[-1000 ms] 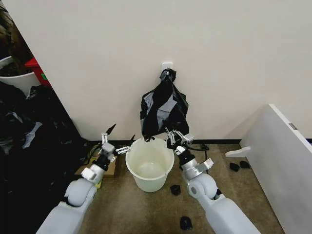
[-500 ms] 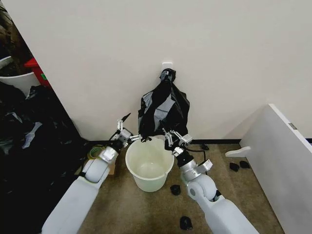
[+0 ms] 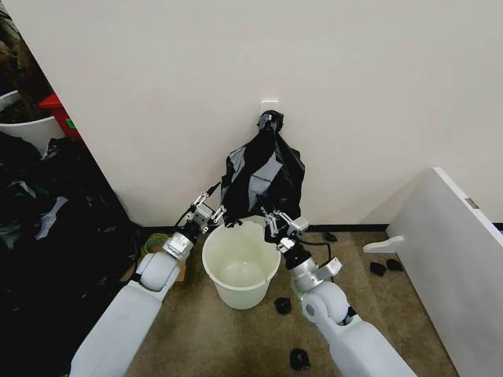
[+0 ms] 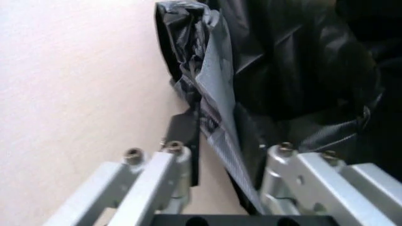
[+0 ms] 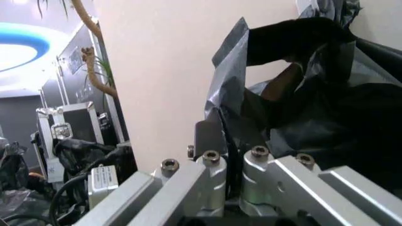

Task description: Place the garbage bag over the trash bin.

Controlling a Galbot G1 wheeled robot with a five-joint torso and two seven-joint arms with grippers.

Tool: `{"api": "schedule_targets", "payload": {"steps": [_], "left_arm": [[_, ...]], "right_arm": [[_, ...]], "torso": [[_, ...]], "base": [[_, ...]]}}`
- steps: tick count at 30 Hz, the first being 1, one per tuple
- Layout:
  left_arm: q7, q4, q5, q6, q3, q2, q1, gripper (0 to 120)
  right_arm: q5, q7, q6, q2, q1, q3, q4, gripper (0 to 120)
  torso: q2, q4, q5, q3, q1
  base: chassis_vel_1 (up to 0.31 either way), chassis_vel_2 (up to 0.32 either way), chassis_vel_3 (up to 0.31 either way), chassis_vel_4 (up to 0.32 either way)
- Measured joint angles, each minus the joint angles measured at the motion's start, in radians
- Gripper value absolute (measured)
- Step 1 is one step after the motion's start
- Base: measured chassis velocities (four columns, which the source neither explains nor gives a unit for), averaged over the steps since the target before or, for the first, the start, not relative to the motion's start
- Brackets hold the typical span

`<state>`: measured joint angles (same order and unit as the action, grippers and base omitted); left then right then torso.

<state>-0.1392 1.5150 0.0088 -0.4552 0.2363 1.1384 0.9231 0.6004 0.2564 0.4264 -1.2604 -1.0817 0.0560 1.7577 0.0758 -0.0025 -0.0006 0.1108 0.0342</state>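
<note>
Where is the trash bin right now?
In the head view the trash bin stands on the floor by the wall, below the hanging black bags, between the left gripper and right gripper.

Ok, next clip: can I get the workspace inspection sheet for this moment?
Surface: brown carpeted floor.
Job's things: round cream-white plastic bin upright, unlined; fan-shaped bunch of glossy black plastic bags hangs from a white wall hook above it.
Clutter: small black scraps on floor; black bag pile at left.
Grippers: left gripper closing on the bunch's lower edge; right gripper shut on its lower edge.
Cables: black cable by the skirting.
Surroundings: cream wall; white panel at right.
</note>
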Motion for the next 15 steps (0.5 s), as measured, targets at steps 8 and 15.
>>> {"api": "schedule_targets", "payload": {"steps": [8,15], "left_arm": [[0.024,0.050,-0.083,0.029,0.051,-0.013,0.056,0],[0.037,0.129,-0.153,0.044,0.104,-0.044,0.137,0]], "right_arm": [[-0.038,-0.109,-0.019,0.055,-0.056,-0.014,0.064,0],[-0.095,-0.260,-0.059,0.168,-0.205,-0.039,0.194,0]], "torso": [[0.000,0.0000,0.0001,0.000,0.000],[0.000,-0.0003,0.0001,0.000,0.000]], "base": [[0.000,0.000,0.000,0.000],[0.000,0.000,0.000,0.000]]}}
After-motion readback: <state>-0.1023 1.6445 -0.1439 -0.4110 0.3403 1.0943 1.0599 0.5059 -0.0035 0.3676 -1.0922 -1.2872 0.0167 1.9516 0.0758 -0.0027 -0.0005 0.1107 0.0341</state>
